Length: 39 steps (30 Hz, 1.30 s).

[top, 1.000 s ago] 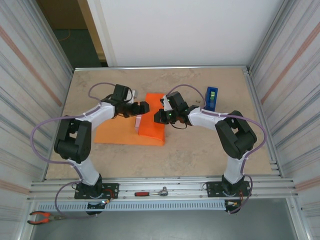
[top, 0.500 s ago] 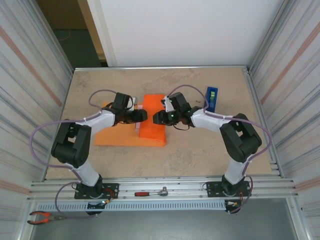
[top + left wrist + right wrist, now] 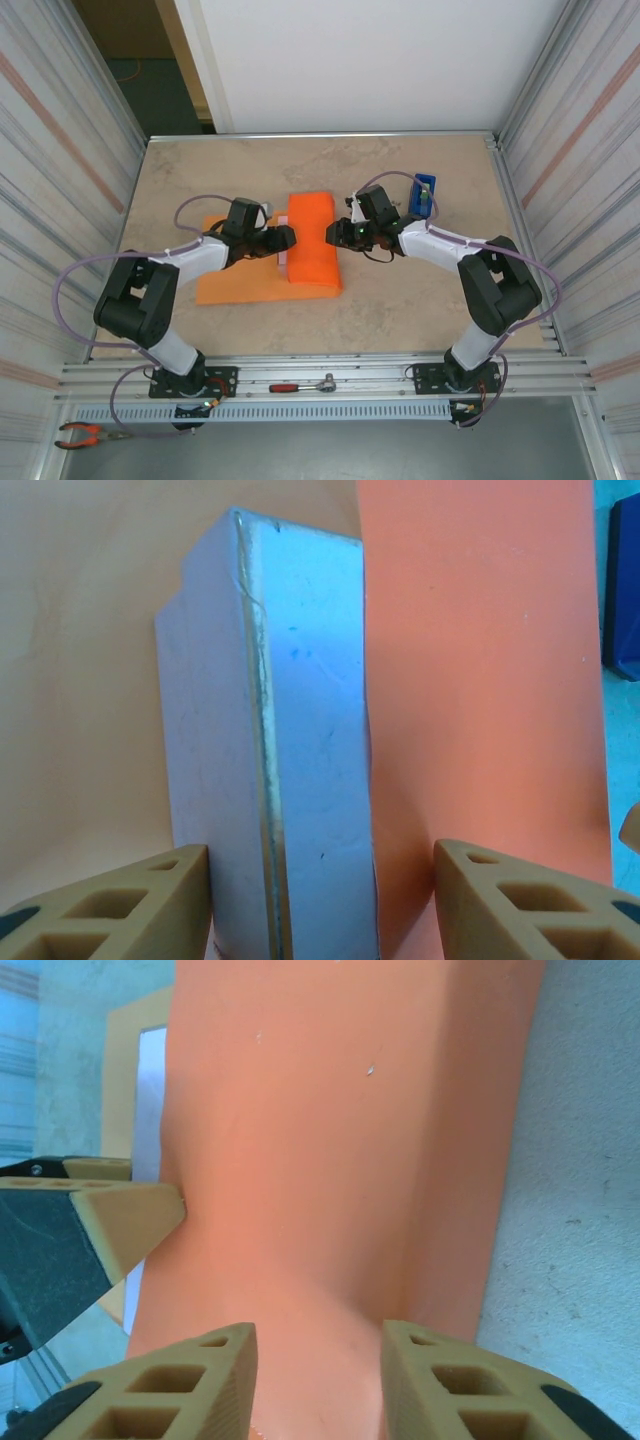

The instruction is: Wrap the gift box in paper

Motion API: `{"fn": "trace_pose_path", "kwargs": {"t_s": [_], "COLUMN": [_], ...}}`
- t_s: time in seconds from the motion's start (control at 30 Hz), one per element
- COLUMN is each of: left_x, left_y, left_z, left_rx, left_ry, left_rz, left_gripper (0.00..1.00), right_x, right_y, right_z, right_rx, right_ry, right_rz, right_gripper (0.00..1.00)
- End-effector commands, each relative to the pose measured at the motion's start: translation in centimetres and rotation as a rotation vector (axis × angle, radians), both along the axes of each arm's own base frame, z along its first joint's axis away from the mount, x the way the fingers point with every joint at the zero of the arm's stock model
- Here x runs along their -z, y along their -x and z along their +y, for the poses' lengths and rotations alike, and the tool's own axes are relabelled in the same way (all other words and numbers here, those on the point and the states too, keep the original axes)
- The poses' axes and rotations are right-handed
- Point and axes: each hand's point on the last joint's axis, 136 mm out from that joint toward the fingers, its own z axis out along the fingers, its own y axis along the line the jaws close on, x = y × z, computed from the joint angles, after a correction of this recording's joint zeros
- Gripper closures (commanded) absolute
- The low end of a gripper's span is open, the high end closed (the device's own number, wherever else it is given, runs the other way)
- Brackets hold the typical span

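The orange paper (image 3: 312, 243) lies folded over the gift box in the middle of the table, with its other half flat to the left (image 3: 232, 283). A pale strip of the gift box (image 3: 283, 262) shows at the fold's left edge. In the left wrist view the box (image 3: 300, 740) stands pale between the fingers, with paper (image 3: 480, 660) to its right. My left gripper (image 3: 284, 239) (image 3: 320, 900) is open and straddles the box's edge; one finger is against the box and the other stands off over the paper. My right gripper (image 3: 336, 234) (image 3: 315, 1380) is open over the paper-covered top (image 3: 330, 1160).
A blue tape dispenser (image 3: 424, 194) (image 3: 622, 590) stands just behind the right arm. A red-handled ratchet (image 3: 303, 385) and pliers (image 3: 85, 434) lie on the front rail. Metal walls close in both sides of the table.
The right gripper went from shut to open and drew back to the right. The left gripper narrowed and came lower around the box's edge. The paper-covered box settled flatter and slightly right.
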Motion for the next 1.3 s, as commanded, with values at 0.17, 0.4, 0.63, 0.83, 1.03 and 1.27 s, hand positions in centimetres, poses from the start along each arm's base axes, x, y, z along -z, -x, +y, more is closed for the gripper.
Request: {"fn": "trace_pose_path", "kwargs": {"t_s": [0.17,0.4,0.63,0.83,1.03,1.27], "left_x": [0.5,-0.4,-2.9,-3.9,-3.2,-1.7], "left_y": [-1.4,-2.2,-3.1,-4.9,-5.6,-5.4], "left_z": [-1.9,-3.3,-3.1,-2.7,-3.2,-2.9], "left_rx": [0.063,0.137,0.129,0.1,0.097,0.107], "left_ry": [0.014,0.026,0.018,-0.023,-0.042,-0.111], "left_rz": [0.026,0.006,-0.026,0.006,0.047,0.079], "left_gripper": [0.47,0.46,0.33,0.24,0.22,0.2], "right_x": [-1.4,-1.1,0.1,1.1,1.5,1.8], "right_y": [-0.9,-2.3,-2.5,-1.9,-1.3,-1.0], "right_z": [1.2,1.6,2.3,2.3,2.8,3.3], "right_rx": [-0.013,-0.027,-0.066,-0.089,-0.122,-0.137], "right_ry": [-0.031,-0.028,-0.024,-0.011,-0.02,-0.018], "right_rz": [-0.019,-0.023,0.002,0.016,0.028,0.031], "right_gripper": [0.73,0.75,0.79,0.8,0.82,0.83]}}
